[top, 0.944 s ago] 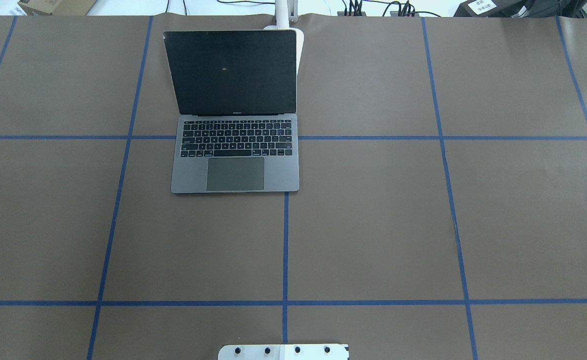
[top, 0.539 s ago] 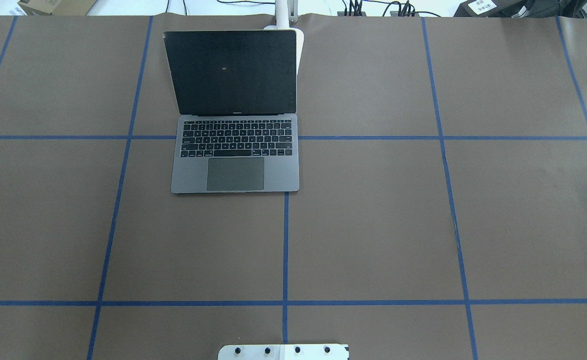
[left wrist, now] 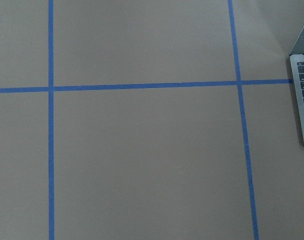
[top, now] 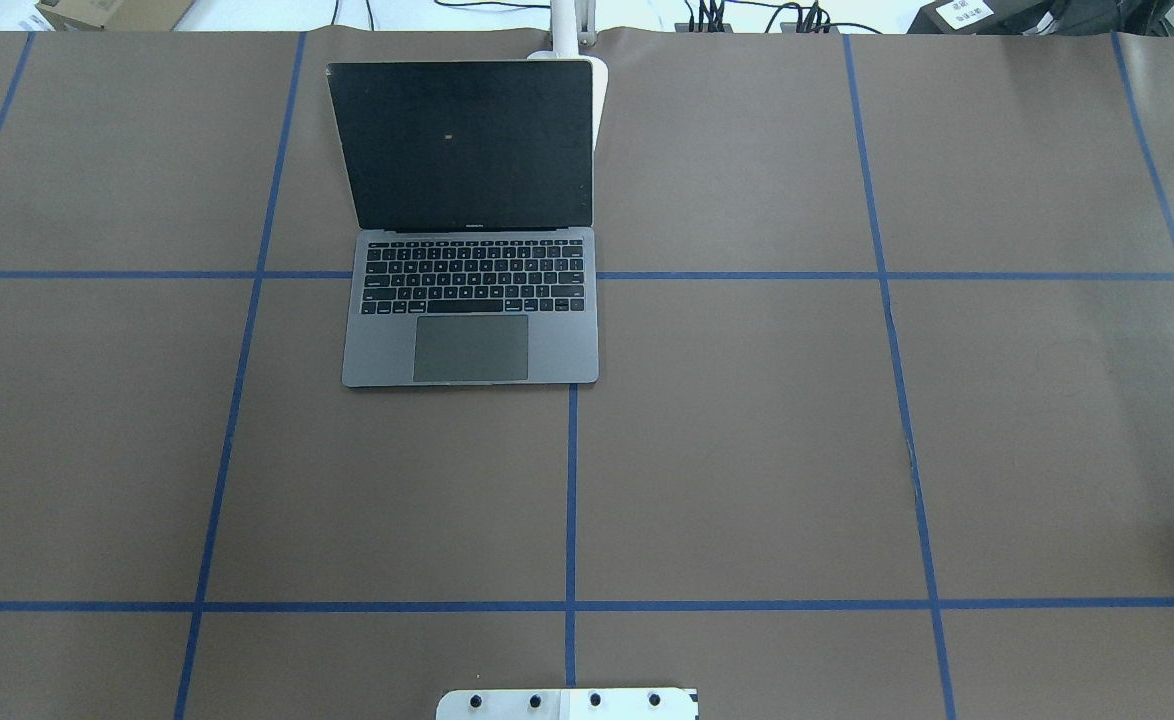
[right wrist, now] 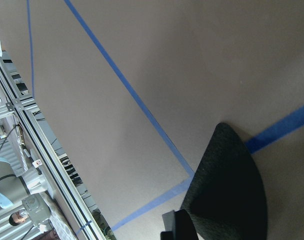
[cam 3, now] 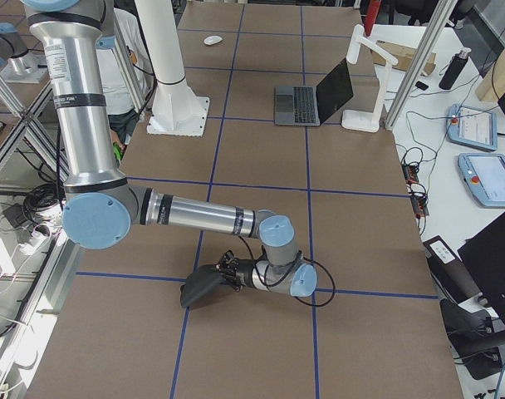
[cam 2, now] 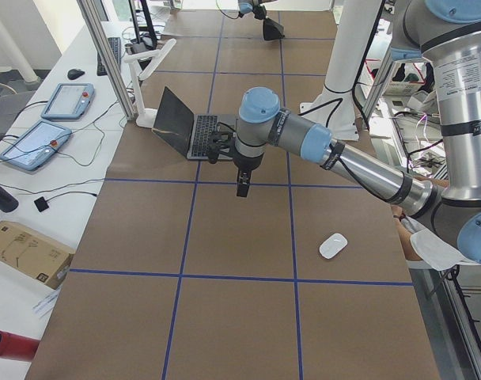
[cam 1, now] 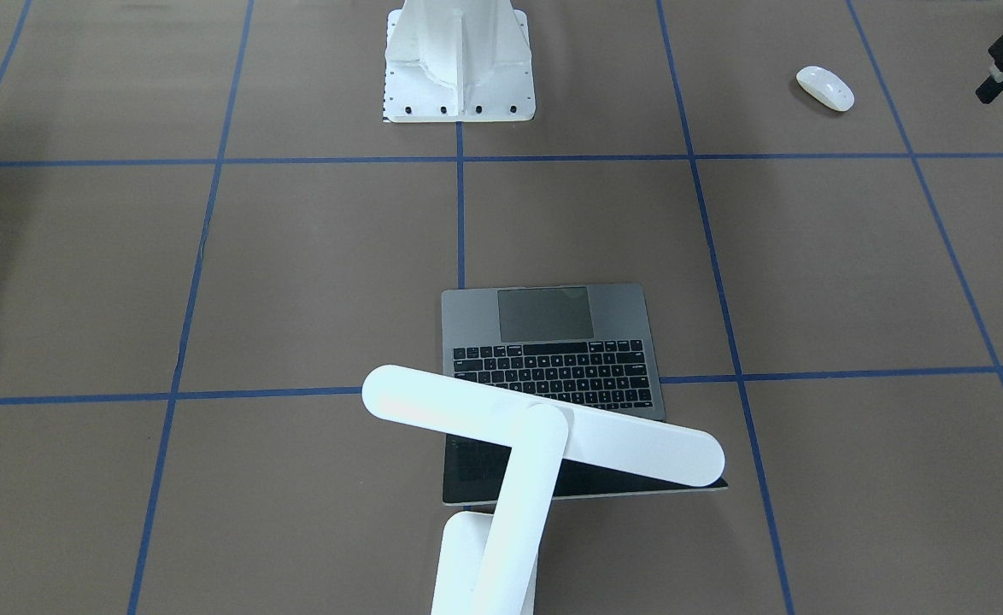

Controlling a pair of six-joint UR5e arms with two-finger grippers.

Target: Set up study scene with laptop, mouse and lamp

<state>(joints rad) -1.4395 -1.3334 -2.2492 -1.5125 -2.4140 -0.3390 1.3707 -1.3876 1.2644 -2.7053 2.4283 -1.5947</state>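
table: brown surface [top: 747, 450] marked into squares with blue tape.
laptop: dark-grey laptop [top: 470, 300] sits open on the far half of the table, slightly to the robot's left of centre, with its keyboard facing the robot and its screen dark.
lamp: white lamp [cam 1: 544, 423] stands just behind the laptop at the table's far edge, its long flat head reaching out above the screen.
mouse: small white mouse [cam 1: 824, 88] lies alone on the robot's left side, close to the robot's edge and well apart from the laptop.
left gripper: left gripper [cam 2: 242, 188] hangs pointing down above bare table, apart from the mouse; its jaws are wide open.
right gripper: right gripper [cam 3: 227, 273] is low at the table's right end, pinching one edge of a thin black mat [right wrist: 227, 190], which curls up toward it and crosses a blue line.
pedestal: white ribbed pedestal [cam 1: 459, 60] stands at the robot's edge, mid-table.
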